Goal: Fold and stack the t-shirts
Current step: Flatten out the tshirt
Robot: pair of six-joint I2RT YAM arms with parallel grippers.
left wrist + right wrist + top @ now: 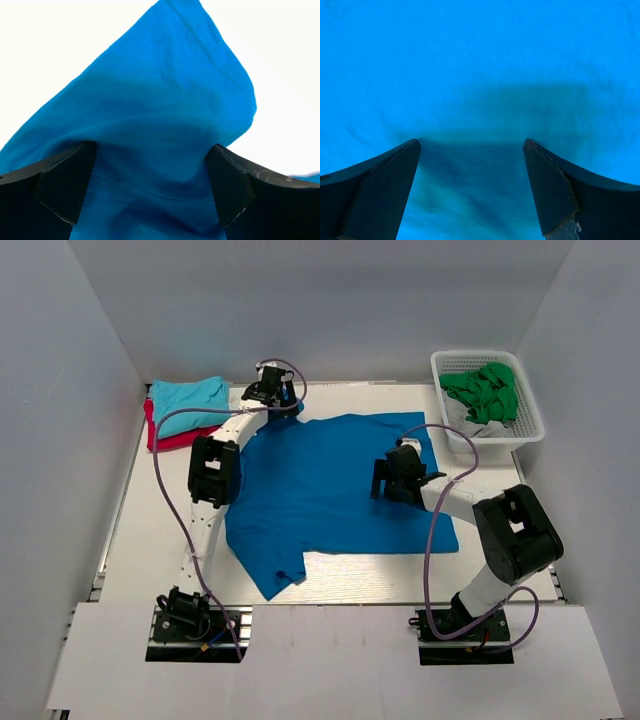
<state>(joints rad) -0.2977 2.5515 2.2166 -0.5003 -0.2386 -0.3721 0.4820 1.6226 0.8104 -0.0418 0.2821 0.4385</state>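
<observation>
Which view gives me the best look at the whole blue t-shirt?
The top external view: the blue t-shirt lies spread on the table, its outline nearly whole. The left wrist view shows only one bunched-up part; the right wrist view shows only flat fabric.

Bright, even light leaves soft shadows on the table point(380, 580), while the left wrist view burns out white behind the royal-blue t-shirt point(165, 125) and shadow pools between the fingers point(375, 195) of the right gripper point(472, 142).

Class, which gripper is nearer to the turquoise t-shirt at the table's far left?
Left. The left gripper sits just right of the turquoise t-shirt, over the blue t-shirt's far corner; the right gripper is mid-table, farther off.
</observation>
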